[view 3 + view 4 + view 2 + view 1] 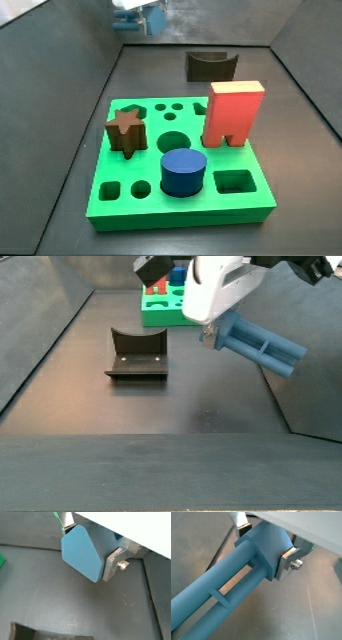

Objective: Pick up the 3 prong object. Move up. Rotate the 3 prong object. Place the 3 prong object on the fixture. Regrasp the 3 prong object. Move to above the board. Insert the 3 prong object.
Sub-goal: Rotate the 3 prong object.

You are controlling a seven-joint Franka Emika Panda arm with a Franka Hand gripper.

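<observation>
Gripper [264, 546] closed on tapered end of 3 prong object [231, 582]; silver fingers [291, 562] clamp both sides, raised above floor, fixture [136, 354] apart.

One tool [210, 328], clamped on one 3 prong object [262, 344]. Below it: one fixture [136, 354], one board [174, 170], one red block [234, 113], one blue cylinder [183, 172], one star peg [126, 130].

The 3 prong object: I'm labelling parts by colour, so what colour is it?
Grey-blue; the 3 prong object shows best in a wrist view, clamped in the raised gripper.
</observation>
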